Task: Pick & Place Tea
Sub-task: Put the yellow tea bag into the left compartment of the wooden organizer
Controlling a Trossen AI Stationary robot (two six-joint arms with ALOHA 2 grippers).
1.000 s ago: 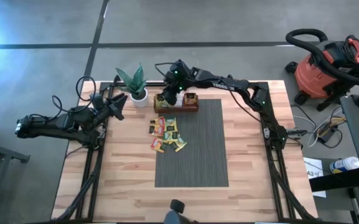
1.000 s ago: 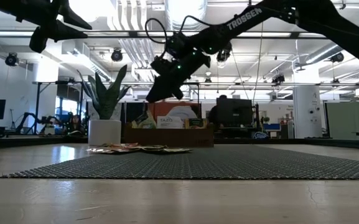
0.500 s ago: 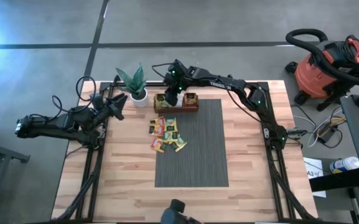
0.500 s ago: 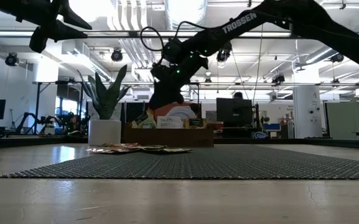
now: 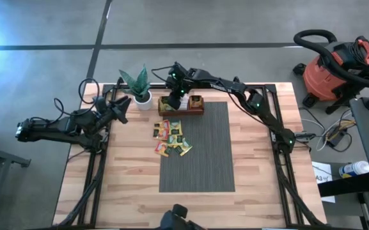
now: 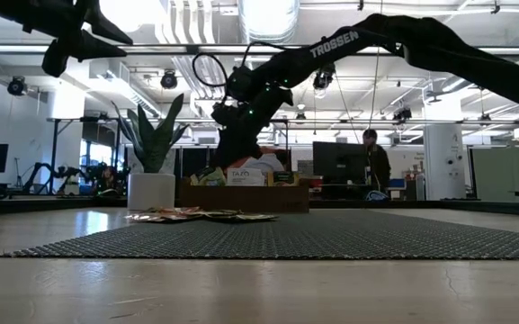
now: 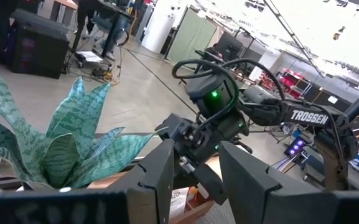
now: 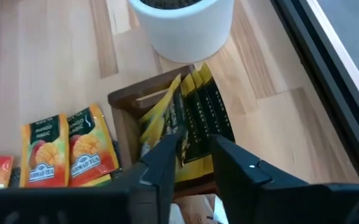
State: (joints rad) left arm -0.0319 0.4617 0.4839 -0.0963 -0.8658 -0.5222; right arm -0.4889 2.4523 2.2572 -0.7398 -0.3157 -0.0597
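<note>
A brown wooden tray (image 5: 194, 106) stands at the far edge of the grey mat (image 5: 200, 153). Its left end compartment holds several yellow-and-black tea sachets (image 8: 195, 118) standing on edge. More sachets (image 5: 171, 137), yellow, green and orange, lie loose on and beside the mat's left part. My right gripper (image 8: 195, 149) slants down over that end compartment, its fingers a little apart on either side of the sachets' upper edges. My left gripper (image 7: 195, 149) waits open, level and high at the table's left (image 5: 125, 110), with nothing between its fingers. My right gripper has its fingertips (image 8: 170, 146) right at the upper edges of the standing sachets (image 8: 191, 134) in the tray's end compartment, coming from above at a slant. Whether they touch a sachet I cannot tell.
A white pot with a green plant (image 5: 141, 96) stands just left of the tray, close to my right gripper. Two orange sachets (image 8: 67, 149) lie beside the tray. A person (image 6: 371, 157) stands in the room behind the table.
My right gripper has sunk toward the tray's left end compartment and tipped more steeply down. The tray and the loose sachets have not moved.
</note>
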